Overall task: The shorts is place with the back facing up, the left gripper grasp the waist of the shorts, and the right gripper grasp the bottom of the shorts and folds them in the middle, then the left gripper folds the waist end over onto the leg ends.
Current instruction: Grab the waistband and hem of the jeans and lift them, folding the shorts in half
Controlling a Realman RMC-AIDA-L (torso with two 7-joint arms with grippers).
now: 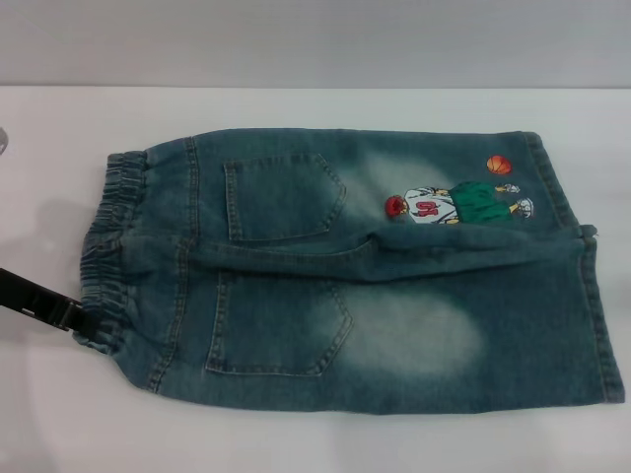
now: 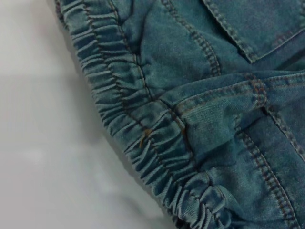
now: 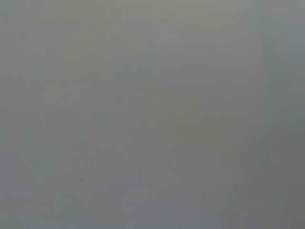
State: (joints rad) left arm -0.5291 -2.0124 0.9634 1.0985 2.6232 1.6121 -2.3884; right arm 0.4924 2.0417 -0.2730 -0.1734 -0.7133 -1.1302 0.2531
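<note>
The faded blue denim shorts [image 1: 355,276] lie flat on the white table, back up, both patch pockets showing. The gathered waist [image 1: 106,246] is at the left and the leg ends [image 1: 595,305] are at the right, the far leg carrying the cartoon print [image 1: 455,202]. My left gripper [image 1: 74,317] comes in from the left edge as a black bar and touches the near part of the waist. The left wrist view shows the waist [image 2: 124,109] close up, with the centre seam and a pocket corner. My right gripper is out of view; its wrist view shows only plain grey.
The white table [image 1: 315,439] surrounds the shorts on every side, with a grey wall behind. A small grey shape [image 1: 3,140] shows at the far left edge.
</note>
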